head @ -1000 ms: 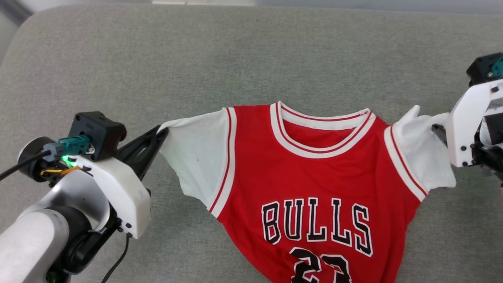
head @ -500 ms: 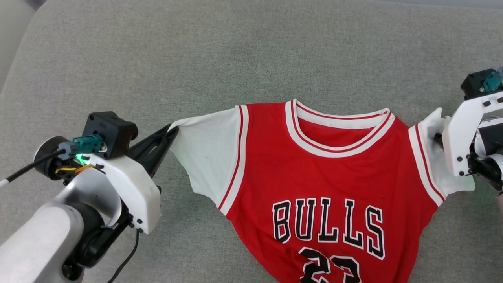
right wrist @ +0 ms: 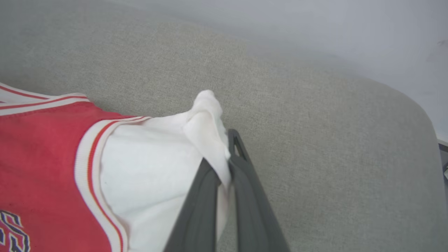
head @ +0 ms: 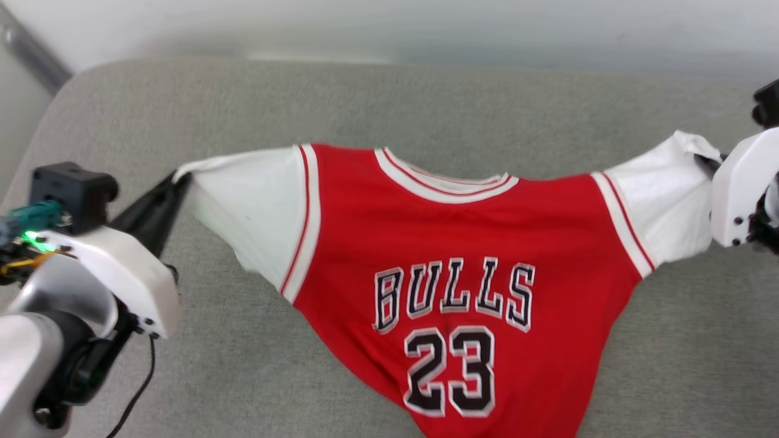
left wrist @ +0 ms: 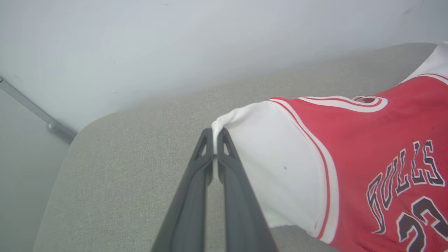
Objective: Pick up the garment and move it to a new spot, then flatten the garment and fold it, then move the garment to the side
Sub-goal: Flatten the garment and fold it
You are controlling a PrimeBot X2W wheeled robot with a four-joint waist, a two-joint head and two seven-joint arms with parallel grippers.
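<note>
1. The garment (head: 462, 225) is soft, matt cloth: a red body with a fine knit look and plain white sleeves (head: 249, 201), one of which carries a small dark speck.
2. Its collar (head: 447, 185) and the trim at the sleeve seams are striped red and white; the black, white-edged lettering (head: 453, 295) lies flat and matt.
3. The sofa cushion (head: 426, 103) is covered in coarse grey woven fabric, matt and slightly rough.
4. The left gripper (left wrist: 214, 134) and right gripper (right wrist: 224, 150) have dark grey fingers (left wrist: 185, 203) of smooth, matt plastic.
5. The wrist shells (head: 122, 280) are smooth white plastic with a faint sheen.
6. The wall (left wrist: 210, 42) is pale, smooth and matt.
</note>
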